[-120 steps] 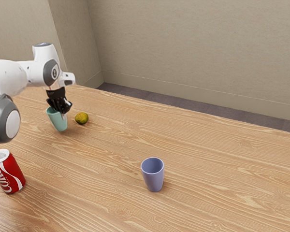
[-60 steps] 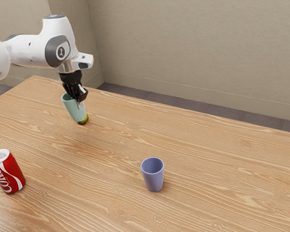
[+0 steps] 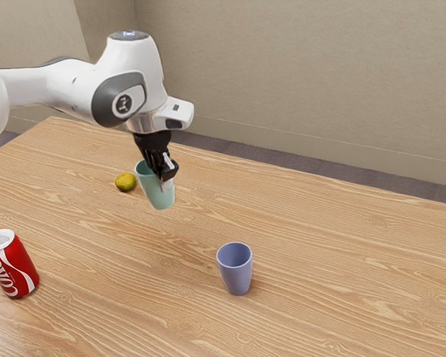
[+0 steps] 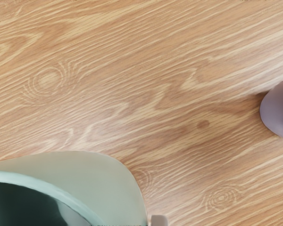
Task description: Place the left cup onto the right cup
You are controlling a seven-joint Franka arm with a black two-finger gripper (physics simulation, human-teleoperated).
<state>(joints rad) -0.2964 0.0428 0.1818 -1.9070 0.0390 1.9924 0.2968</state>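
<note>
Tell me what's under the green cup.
Bare wooden table: the green cup hangs in the gripper, clear of it. The purple cup stands aside. In the wrist view the cup hides that spot.

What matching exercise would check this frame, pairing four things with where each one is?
Things:
1 green cup
2 purple cup
3 red can
4 yellow fruit

Places:
A standing at the exterior view's lower left
B held tilted above the table in the gripper
C standing upright, farthest toward the exterior view's right
D lying just to the exterior view's left of the green cup

Pairs: 1-B; 2-C; 3-A; 4-D
</note>
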